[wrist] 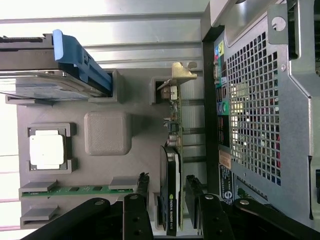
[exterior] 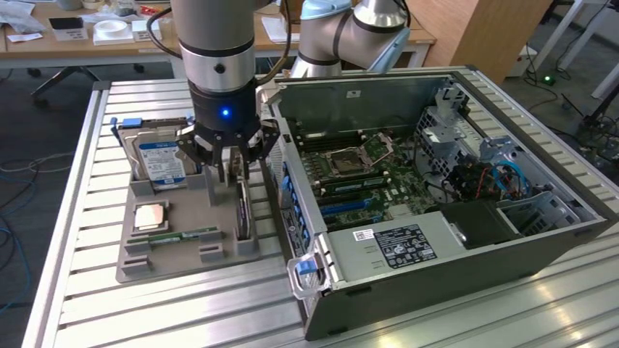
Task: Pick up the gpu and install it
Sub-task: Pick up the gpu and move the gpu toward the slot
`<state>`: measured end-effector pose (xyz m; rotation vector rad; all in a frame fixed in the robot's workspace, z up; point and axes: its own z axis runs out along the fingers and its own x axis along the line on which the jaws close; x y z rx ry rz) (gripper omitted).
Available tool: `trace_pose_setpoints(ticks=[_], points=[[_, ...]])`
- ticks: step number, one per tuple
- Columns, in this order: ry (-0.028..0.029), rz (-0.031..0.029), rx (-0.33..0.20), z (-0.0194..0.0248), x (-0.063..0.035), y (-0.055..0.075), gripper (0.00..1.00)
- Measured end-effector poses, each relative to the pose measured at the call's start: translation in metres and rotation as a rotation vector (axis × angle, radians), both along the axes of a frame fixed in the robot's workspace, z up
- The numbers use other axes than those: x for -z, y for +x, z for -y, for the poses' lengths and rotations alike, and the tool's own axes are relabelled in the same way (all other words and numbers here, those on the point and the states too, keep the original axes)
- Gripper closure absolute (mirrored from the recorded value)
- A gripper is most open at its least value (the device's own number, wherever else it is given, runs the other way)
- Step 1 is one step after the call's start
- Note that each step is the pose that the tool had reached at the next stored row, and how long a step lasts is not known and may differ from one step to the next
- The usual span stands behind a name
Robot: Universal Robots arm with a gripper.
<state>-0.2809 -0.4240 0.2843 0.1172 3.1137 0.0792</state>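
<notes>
Installation is not yet starting. The computer case (exterior: 387, 246) is lying open on the desk (exterior: 145, 319). Beside the case, the grey tray (exterior: 164, 270) is holding the gpu (wrist: 170, 195) on edge, unlifted. The hand (exterior: 230, 177) is hovering part open, straddling the gpu.

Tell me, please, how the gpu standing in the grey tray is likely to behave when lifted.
The gpu is probably stiff, since it looks like a flat, solid board. Standing on its thin edge in the grey tray, it could tip if nudged sideways. Its partly bare circuitry suggests it is fragile.
</notes>
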Motion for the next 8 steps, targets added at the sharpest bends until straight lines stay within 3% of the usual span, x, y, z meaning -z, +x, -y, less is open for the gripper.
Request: trace_pose_setpoints(ticks=[8], points=[[-0.0004, 0.0001, 0.0, -0.0001, 0.0028, 0.0048, 0.57]])
